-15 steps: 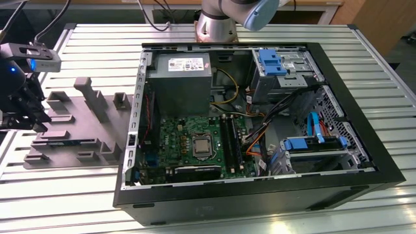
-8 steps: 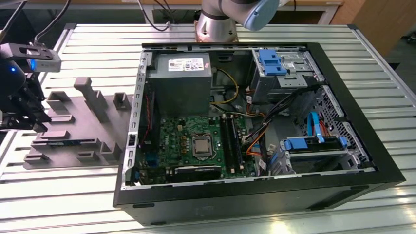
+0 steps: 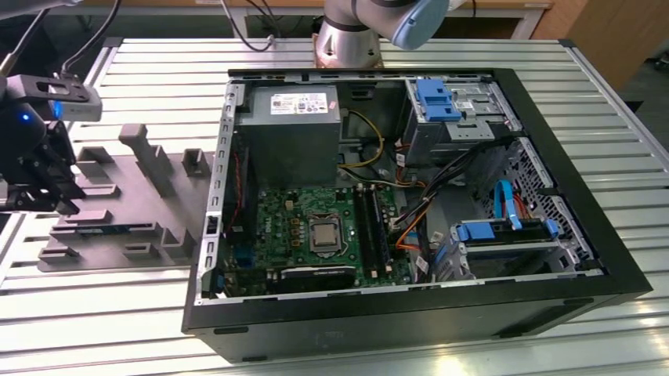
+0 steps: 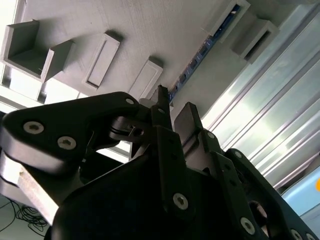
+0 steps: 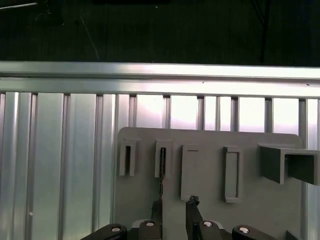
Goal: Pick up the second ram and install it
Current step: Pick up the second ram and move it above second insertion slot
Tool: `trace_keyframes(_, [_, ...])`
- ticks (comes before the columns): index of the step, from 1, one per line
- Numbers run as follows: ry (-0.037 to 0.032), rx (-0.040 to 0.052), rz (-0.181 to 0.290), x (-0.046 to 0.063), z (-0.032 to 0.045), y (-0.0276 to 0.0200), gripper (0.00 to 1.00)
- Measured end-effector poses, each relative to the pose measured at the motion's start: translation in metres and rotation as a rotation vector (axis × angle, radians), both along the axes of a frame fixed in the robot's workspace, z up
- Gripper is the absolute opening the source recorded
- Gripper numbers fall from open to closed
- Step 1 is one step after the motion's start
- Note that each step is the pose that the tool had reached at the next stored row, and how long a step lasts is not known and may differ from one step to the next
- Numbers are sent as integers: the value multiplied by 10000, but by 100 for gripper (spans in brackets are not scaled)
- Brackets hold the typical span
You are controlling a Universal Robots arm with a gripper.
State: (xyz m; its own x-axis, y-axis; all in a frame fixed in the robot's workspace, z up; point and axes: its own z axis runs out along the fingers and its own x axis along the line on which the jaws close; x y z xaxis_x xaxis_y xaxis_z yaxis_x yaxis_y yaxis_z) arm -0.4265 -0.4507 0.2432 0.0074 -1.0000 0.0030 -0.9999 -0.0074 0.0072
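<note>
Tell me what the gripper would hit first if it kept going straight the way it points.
Probably the long, narrow blue-green ram stick lying in the grey plastic tray; the open gripper points toward it, but depth is unclear.

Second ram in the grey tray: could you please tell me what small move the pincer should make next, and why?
Probably a slight sideways shift. In the first wrist view the second ram stands on edge in its tray slot, lined up with one finger rather than the gap of the open pincer, which holds nothing.
</note>
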Motion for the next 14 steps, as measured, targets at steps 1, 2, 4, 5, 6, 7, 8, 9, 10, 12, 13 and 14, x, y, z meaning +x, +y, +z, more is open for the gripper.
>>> trace_keyframes(1, [0,-2,-9,1,-16,0,33])
trace_keyframes(2, [-2,-4,-12,2,-31,-1,33])
trace_keyframes(4, [-1,-9,-13,2,-60,-3,33])
trace_keyframes(5, [-1,-15,-13,2,-73,-5,33])
trace_keyframes(6, [-1,-23,-14,2,-85,-5,33])
trace_keyframes(7, [-1,-36,-14,2,-97,-6,33])
trace_keyframes(8, [-1,-53,-12,3,-108,-7,33])
trace_keyframes(9, [-2,-74,-12,3,-119,-7,34])
trace_keyframes(10, [-2,-98,-12,3,-129,-7,34])
trace_keyframes(12, [-1,-145,-12,4,-151,-7,40])
trace_keyframes(13, [-1,-164,-12,4,-161,-7,40])
trace_keyframes(14, [-1,-183,-13,4,-172,-7,40])
